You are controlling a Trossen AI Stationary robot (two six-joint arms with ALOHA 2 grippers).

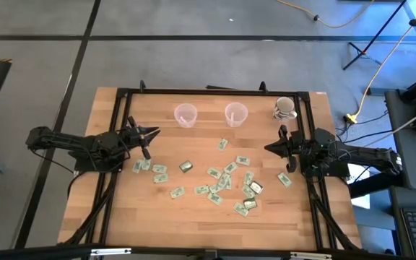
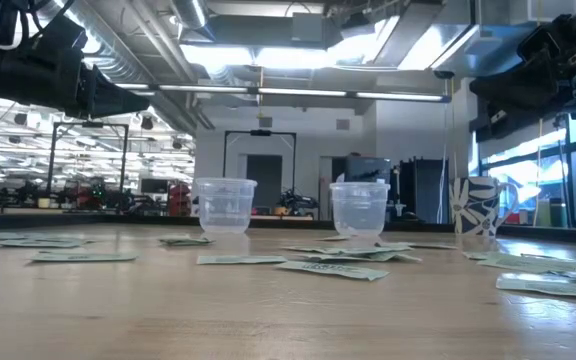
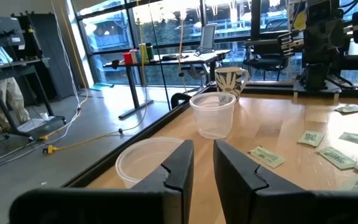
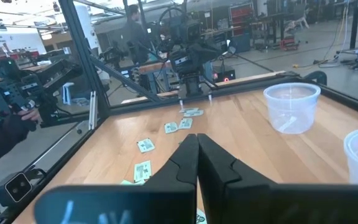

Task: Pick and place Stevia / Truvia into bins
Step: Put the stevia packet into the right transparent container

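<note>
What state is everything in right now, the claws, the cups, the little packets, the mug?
Left gripper: fingers slightly apart, nothing between them, raised over the table's left side.
Right gripper: shut, empty, at the table's right side.
Left cup: upright, a small white thing inside.
Right cup: upright, a thin white thing inside.
Sachets: scattered flat on the table, none in a cup.
Patterned mug: upright, at the far right corner.

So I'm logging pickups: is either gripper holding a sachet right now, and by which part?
Nothing is held. The left gripper stands slightly open and empty; the right gripper is shut on nothing.
</note>
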